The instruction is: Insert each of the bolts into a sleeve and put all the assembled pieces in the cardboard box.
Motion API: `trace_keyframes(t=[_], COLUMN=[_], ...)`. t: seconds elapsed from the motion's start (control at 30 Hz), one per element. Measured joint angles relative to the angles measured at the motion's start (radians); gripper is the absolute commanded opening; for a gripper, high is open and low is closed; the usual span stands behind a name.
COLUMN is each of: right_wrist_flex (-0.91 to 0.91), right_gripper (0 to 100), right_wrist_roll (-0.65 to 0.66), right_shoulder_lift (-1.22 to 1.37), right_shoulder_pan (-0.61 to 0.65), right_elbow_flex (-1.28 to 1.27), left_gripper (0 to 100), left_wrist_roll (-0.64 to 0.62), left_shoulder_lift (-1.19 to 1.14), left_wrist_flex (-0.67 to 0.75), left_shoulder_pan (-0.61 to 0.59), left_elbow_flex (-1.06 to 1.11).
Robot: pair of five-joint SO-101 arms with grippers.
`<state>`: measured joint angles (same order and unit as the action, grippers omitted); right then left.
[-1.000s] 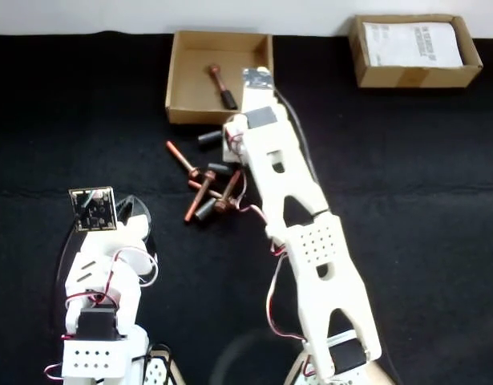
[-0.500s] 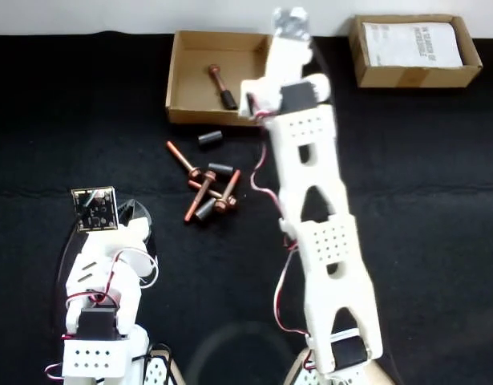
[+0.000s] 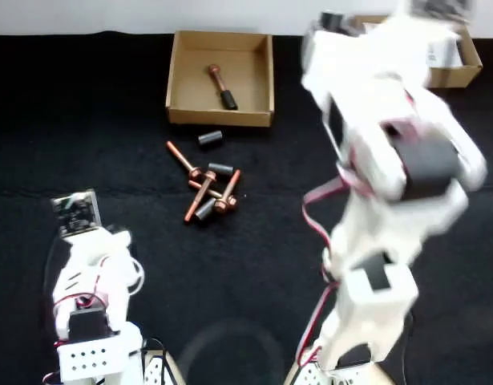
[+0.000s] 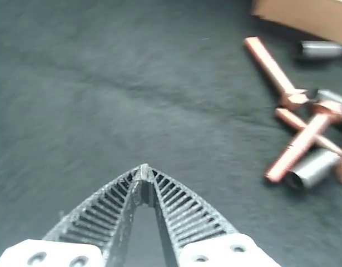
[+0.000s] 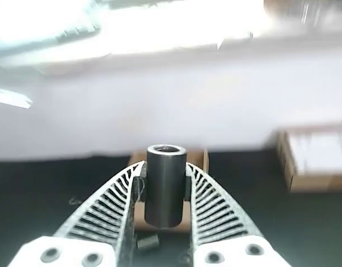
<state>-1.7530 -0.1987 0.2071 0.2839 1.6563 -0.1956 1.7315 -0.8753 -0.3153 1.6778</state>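
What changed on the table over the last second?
The right arm swung up and rightward, away from the loose bolts by the cardboard box; the right gripper holds a sleeve. The left arm shifted slightly left. Those bolts, the loose sleeves and the assembled piece in the box stayed put.

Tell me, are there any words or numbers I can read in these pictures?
None can be read.
The white sheet in the corner box seems to carry print, but it is too blurred to read.
Nothing else shows lettering.
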Motion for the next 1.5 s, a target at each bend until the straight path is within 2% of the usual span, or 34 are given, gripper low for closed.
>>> trace_keyframes(t=[0.27, 0.57, 0.67, 0.87, 1.0, 1.17, 1.37, 1.5], right_wrist_flex=[0.000, 0.000, 0.000, 0.000, 0.000, 0.000, 0.000, 0.000], right_gripper=[0.6, 0.6, 0.6, 0.6, 0.6, 0.6, 0.6, 0.6], right_wrist_roll=[0.066, 0.066, 0.066, 0.068, 0.071, 0.071, 0.071, 0.097], right_shoulder_lift=[-0.414, -0.964, -1.135, -1.404, -1.531, -1.640, -1.746, -1.791], right_shoulder_pan=[-0.055, -0.072, -0.091, -0.362, -0.496, -0.577, -0.637, -0.672], right_elbow_flex=[-0.063, -0.701, -0.941, -1.323, -1.471, -1.605, -1.741, -1.784], left_gripper=[2, 2, 2, 2, 3, 3, 3, 3], left_wrist_roll=[0.000, 0.098, 0.146, 0.163, 0.163, 0.186, 0.482, 0.634], left_shoulder_lift=[0.000, 0.000, 0.000, -0.043, -0.247, -0.706, -1.293, -1.608], left_wrist_flex=[-0.049, -0.104, -0.107, -0.107, -0.107, -0.123, -0.190, -0.241], left_shoulder_pan=[-0.089, -0.149, -0.106, 0.092, 0.164, 0.176, 0.178, 0.204], left_elbow_flex=[-0.002, -0.048, -0.077, -0.216, -0.407, -0.744, -1.180, -1.430])
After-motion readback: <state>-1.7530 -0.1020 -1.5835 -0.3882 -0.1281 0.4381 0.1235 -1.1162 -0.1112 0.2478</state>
